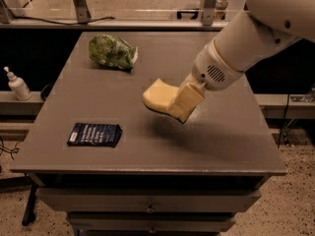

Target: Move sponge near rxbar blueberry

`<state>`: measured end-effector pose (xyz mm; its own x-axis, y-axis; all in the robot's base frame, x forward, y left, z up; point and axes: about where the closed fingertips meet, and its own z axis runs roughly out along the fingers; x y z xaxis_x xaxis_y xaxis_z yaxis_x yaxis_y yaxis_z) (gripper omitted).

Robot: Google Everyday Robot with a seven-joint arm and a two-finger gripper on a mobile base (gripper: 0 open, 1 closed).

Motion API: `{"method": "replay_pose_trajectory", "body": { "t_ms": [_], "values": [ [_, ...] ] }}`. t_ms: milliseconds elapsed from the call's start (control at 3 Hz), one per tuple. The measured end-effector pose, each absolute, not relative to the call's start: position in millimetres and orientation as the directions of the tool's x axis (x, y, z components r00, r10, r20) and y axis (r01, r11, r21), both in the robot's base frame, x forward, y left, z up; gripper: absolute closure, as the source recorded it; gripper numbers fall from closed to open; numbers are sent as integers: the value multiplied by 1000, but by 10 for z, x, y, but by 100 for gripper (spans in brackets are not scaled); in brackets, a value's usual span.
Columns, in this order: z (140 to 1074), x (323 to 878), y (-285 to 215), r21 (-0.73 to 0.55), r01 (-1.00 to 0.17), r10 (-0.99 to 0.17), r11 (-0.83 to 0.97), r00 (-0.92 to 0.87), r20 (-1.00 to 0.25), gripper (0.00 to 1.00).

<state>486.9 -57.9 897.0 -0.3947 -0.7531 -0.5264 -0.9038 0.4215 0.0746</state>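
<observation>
sponge [157,95] hangs above mid-table, its shadow on the bare top beneath. from your left: rxbar blueberry [94,134] lies flat near the front-left edge, well apart from it, with open table [231,141] between them; the gripper [179,102] is clamped closed on the sponge's right end.

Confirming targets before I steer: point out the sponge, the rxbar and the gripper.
sponge [156,96], camera view, its free left end.
rxbar [94,134], camera view, wrapper middle.
gripper [181,103], camera view, between fingertips, holding the sponge above the table [221,146].
</observation>
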Motion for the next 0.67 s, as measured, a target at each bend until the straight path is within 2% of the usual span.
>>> {"method": "replay_pose_trajectory", "body": {
  "t_ms": [667],
  "values": [
    [8840, 4658, 52, 30, -958, -802, 287, -257, -540, 100]
  ]
}}
